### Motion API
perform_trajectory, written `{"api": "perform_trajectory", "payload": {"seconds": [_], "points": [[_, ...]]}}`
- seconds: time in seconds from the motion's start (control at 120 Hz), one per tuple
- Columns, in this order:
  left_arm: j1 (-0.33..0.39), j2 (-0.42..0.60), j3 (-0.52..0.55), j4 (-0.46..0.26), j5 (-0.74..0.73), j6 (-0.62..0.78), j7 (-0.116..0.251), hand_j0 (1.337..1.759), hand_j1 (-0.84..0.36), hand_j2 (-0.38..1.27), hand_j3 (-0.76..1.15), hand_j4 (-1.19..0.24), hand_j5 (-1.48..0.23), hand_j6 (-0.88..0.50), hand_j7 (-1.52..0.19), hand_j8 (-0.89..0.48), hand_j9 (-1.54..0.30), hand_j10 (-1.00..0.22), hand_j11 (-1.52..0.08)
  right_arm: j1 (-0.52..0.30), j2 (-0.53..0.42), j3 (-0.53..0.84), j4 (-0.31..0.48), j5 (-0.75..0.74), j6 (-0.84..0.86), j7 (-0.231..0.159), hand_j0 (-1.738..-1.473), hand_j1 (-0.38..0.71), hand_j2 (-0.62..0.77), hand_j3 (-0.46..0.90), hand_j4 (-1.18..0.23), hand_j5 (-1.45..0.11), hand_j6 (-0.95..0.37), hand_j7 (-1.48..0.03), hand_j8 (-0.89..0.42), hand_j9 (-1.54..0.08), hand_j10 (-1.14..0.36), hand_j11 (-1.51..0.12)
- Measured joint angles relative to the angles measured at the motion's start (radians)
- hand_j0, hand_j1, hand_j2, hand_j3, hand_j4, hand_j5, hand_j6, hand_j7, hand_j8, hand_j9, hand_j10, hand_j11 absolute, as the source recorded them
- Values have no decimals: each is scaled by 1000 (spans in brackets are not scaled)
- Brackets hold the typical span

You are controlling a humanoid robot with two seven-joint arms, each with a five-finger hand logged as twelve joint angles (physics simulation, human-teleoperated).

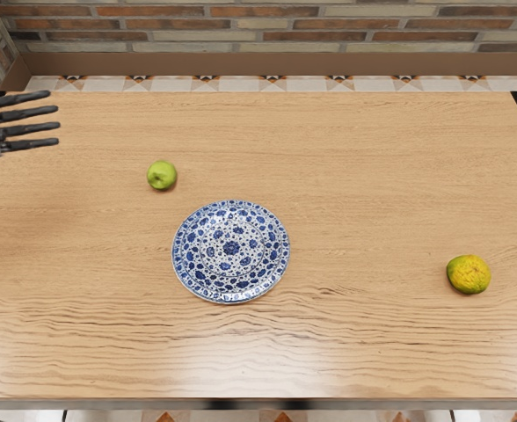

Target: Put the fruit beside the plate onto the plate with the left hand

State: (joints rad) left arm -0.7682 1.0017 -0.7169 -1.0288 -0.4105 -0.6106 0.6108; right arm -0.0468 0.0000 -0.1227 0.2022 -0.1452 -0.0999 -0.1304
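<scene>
Your left hand (pixel 8 123) is reaching in at the left edge of the wooden table (pixel 373 176), at about ten o'clock from the plate (pixel 230 251). Its fingers (pixel 32 112) are stretching out straight and slightly apart, pointing toward three o'clock. The hand is fully open and is gripping nothing.

The green fruit (pixel 162 174) you are after is sitting on the bare tabletop at about eleven o'clock from the plate. It is near the rim but not touching it, and it is lying between the hand and the plate, well apart from the fingertips.

The plate, round and patterned in blue and white, is resting flat near the middle of the table and is carrying nothing.

A second fruit, a yellow fruit (pixel 469 273) tinged with green, is sitting at about three o'clock from the plate, well apart from it and close to the table's right edge.

A brick wall (pixel 267 22) is running along the far side at twelve o'clock, with a band of patterned tiles (pixel 272 83) lying below it.
</scene>
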Motion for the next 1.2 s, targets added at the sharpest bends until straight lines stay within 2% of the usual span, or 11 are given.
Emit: {"api": "perform_trajectory", "payload": {"seconds": [0.133,0.233,0.292,0.383,0.517,0.567,0.633,0.717,0.825,1.008,1.2], "points": [[3,-4,2,4,-10,-1,0,1658,300,8,0,-36,-52,-35,-52,-35,-53,-36,-53,1,0,0,0,0,0,0,-1658,-329,-3,0,-17,-22,-17,-22,-17,-22,-17,-22],[-31,-145,6,5,63,-1,0,1658,311,6,0,-27,-40,-26,-41,-26,-41,-27,-41,1,0,0,0,0,0,0,-1658,-329,-3,0,-17,-22,-17,-22,-17,-22,-17,-22],[-100,-212,6,5,186,-1,0,1658,314,6,0,-24,-37,-23,-37,-23,-37,-24,-37,1,0,0,0,0,0,0,-1658,-329,-3,0,-17,-22,-17,-22,-17,-22,-17,-22],[-141,-363,6,4,451,-1,0,1658,310,6,0,-29,-42,-28,-42,-28,-42,-29,-42,1,0,0,0,0,0,0,-1658,-329,-3,0,-17,-22,-17,-22,-17,-22,-17,-22],[-261,-379,9,-5,736,-1,0,1658,289,10,0,-48,-65,-48,-65,-48,-65,-48,-65,1,0,0,0,0,0,0,-1658,-329,-3,0,-17,-22,-17,-22,-17,-22,-17,-22],[-287,-440,25,-10,828,5,0,1658,283,11,0,-53,-71,-53,-71,-53,-71,-53,-71,1,0,0,0,0,0,0,-1658,-329,-3,0,-17,-22,-17,-22,-17,-22,-17,-22],[-289,-473,59,-27,990,80,0,1658,278,12,0,-59,-77,-59,-77,-59,-77,-59,-77,1,0,0,0,0,0,0,-1658,-329,-3,0,-17,-22,-17,-22,-17,-22,-17,-22],[-325,-481,138,-65,1183,247,0,1658,274,13,0,-63,-82,-63,-82,-63,-82,-63,-81,1,0,0,0,0,0,0,-1658,-329,-3,0,-17,-22,-17,-22,-17,-22,-17,-22],[-341,-533,269,-94,1352,429,0,1658,270,14,0,-67,-86,-68,-86,-67,-86,-67,-86,1,0,0,0,0,0,0,-1658,-329,-3,0,-17,-22,-17,-22,-17,-22,-17,-22],[-345,-609,412,-106,1507,619,0,1658,248,18,0,-87,-111,-88,-111,-88,-111,-87,-111,1,0,0,0,0,0,0,-1658,-329,-3,0,-17,-22,-17,-22,-17,-22,-17,-22],[-343,-616,489,-104,1554,744,0,1658,232,22,0,-102,-129,-103,-129,-103,-129,-102,-129,1,0,0,0,0,0,0,-1658,-329,-3,0,-17,-22,-17,-22,-17,-22,-17,-22]]}}
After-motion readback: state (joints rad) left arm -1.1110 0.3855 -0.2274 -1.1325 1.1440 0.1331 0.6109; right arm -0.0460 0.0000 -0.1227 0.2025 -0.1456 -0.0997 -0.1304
